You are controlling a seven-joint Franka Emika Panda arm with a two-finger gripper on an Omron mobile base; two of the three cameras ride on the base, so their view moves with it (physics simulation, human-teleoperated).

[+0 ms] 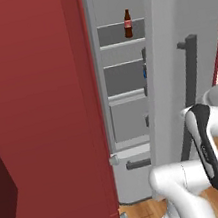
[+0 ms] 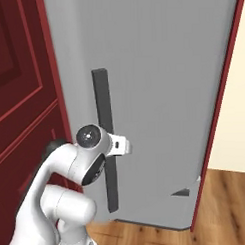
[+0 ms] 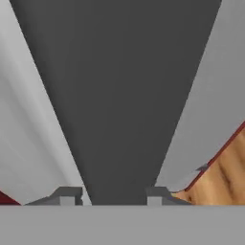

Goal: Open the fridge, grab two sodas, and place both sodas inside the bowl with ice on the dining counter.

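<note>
Plainly, stage: door-opening, the first step, and it is only partly done.
Gripper (image 3: pixel 117 196): clenched on the handle (image 3: pixel 119 95); in the hand view the dark bar runs straight up between the two fingertips (image 3: pixel 67 195), one tip on each side of it.
Handle: a long dark vertical bar on the door front; in the right base view (image 2: pixel 106 140) the wrist sits against its lower half.
Fridge (image 2: pixel 158 93): its door stands ajar. In the left base view the door (image 1: pixel 166 60) is swung out toward the arm, and the grey interior shows through the gap between the door and the red panel (image 1: pixel 41 118) on the left.
Soda (image 1: pixel 127 24): one dark bottle with a red label stands upright on the top shelf, left of the door edge. Something small and bluish sits at the door edge one shelf lower; too small to name.
Second soda: I cannot tell where it is from these pictures.
Shelves: white-edged shelves stacked below the soda, with a pale drawer front (image 1: pixel 128 118) under them.
Floor (image 2: pixel 222 211): wood, visible below and to the right of the door.
Done: handle gripped, door cracked open enough to see inside.
Left: swing the door wider, let go of the handle, reach in for one soda, carry it to the bowl on the counter, then repeat for the other.
Judgement: very early in the task; nothing has been picked up yet, and the gap looks too narrow for the arm to reach the top shelf cleanly.
</note>
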